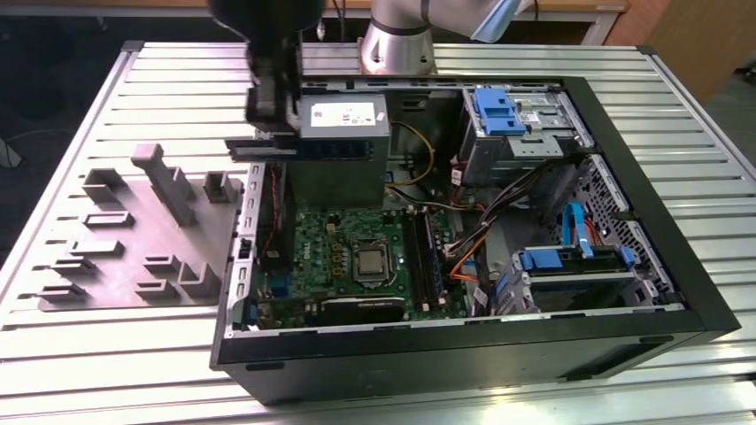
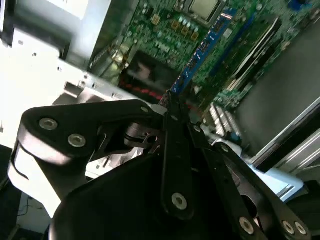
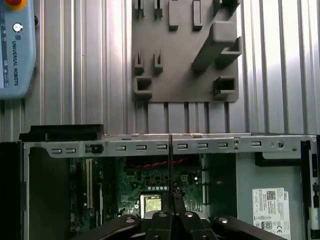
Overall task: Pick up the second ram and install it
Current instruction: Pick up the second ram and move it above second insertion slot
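Item: the second ram [image 1: 333,149], in the exterior view held level over the power supply [image 1: 343,115] at the case's [image 1: 473,354] corner, clamped in the gripper's [image 1: 275,142] closed jaws; in the second wrist view aimed toward the motherboard [image 2: 240,45]; in the first wrist view kept edge-on, likely for seating alignment.

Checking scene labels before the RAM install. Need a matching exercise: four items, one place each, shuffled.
1. long dark bluish-green ram stick
2. grey plastic holder plate
3. square silver processor
4. grey metal power-supply box

A. middle of the green motherboard
B. clamped in the black gripper
C. on the slatted metal table, outside the black case
D. inside the case, beyond the motherboard

Pairs: 1-B, 2-C, 3-A, 4-D
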Robot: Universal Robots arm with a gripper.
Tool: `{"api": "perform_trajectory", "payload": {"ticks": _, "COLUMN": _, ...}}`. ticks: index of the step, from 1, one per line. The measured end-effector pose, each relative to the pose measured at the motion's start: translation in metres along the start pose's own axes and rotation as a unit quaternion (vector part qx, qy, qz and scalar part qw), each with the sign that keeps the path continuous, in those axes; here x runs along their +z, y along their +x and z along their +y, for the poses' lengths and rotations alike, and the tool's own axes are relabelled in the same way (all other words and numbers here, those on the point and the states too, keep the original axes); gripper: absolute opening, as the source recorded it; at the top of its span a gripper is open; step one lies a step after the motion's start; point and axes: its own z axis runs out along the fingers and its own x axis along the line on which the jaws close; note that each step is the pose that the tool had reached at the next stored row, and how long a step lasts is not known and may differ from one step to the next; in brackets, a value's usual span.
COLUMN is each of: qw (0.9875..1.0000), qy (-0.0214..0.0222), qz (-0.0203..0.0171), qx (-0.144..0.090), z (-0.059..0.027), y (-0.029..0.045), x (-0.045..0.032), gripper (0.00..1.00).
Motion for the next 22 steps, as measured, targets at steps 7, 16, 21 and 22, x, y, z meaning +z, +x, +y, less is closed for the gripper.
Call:
{"api": "perform_trajectory", "payload": {"ticks": 7, "qw": 1.0000, "qy": 0.0000, "qz": 0.0000, "qx": 0.000, "z": -0.0305, "y": -0.0013, "x": -0.0011, "gripper": 0.11}}
{"api": "perform_trajectory", "payload": {"ticks": 16, "qw": 1.0000, "qy": 0.0000, "qz": 0.0000, "qx": 0.000, "z": -0.0685, "y": -0.0030, "x": -0.0025, "gripper": 0.11}}
{"api": "perform_trajectory", "payload": {"ticks": 21, "qw": 1.0000, "qy": 0.0000, "qz": 0.0000, "qx": 0.000, "z": -0.0766, "y": -0.0033, "x": -0.0029, "gripper": 0.11}}
{"api": "perform_trajectory", "payload": {"ticks": 22, "qw": 1.0000, "qy": 0.0000, "qz": -0.0001, "qx": 0.000, "z": -0.0767, "y": -0.0033, "x": -0.0028, "gripper": 0.11}}
